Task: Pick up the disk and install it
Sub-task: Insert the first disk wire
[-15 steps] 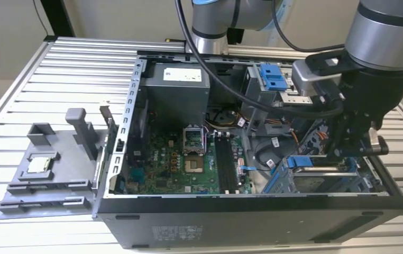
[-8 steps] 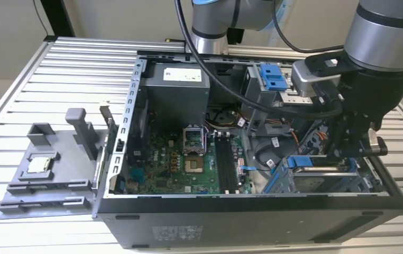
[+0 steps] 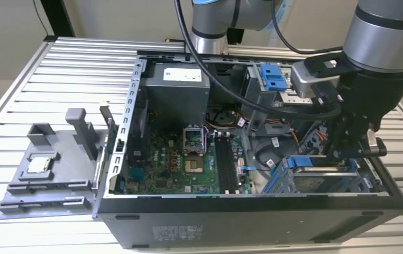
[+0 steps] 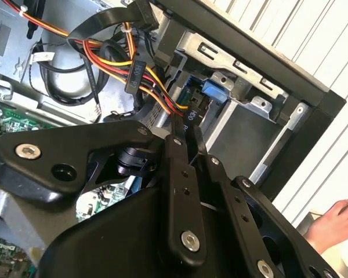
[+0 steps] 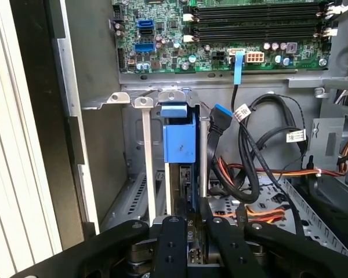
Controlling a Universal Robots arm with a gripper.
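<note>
Pinching the disk [image 5: 180,145] between the gripper [image 5: 188,226] fingers, low inside the open computer case [image 3: 258,225]. Standing edge-on, partway into the metal drive cage [image 5: 146,150], near the motherboard [image 5: 220,35].

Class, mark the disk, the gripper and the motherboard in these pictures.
disk [image 5: 178,139]: first wrist view, on its blue carrier.
gripper [image 5: 189,211]: first wrist view, midway between its fingertips.
motherboard [image 5: 162,35]: first wrist view, on the green board.
</note>
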